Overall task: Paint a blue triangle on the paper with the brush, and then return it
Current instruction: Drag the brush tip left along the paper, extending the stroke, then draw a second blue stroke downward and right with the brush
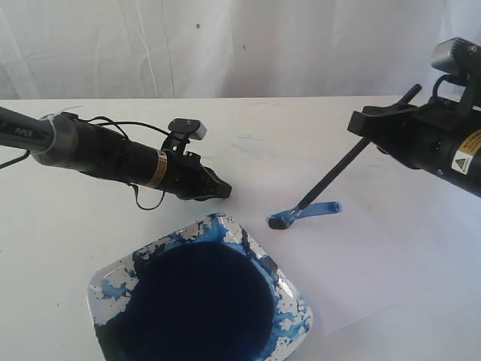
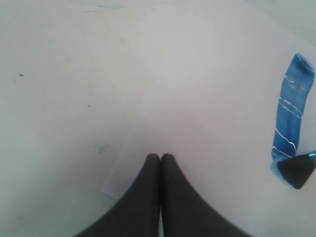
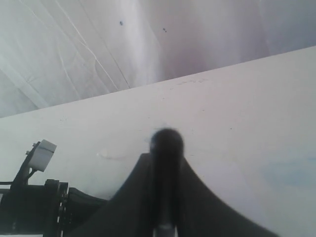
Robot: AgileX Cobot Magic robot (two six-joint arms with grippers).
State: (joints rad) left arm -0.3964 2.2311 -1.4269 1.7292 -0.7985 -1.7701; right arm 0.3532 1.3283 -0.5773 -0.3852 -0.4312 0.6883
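Up front, left: white square dish [image 1: 105, 282] pooled with dark blue paint. Just beyond, on the paper [image 1: 376, 256]: one short blue stroke [image 1: 322, 207], brush [image 1: 331, 177] bristles touching its left end, handle slanting up and right. Farther left: left gripper [image 1: 219, 192], low by the paper's left edge, fingers pressed together, empty. Back right: right gripper [image 1: 373, 129], raised, clamped on the handle. Far behind: white draped cloth [image 1: 225, 45].

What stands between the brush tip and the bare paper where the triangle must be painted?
Nothing visible does. The brush, held in the right gripper, has its tip on the paper at the end of one blue stroke. The shut left gripper is at the paper's edge, apart from it.
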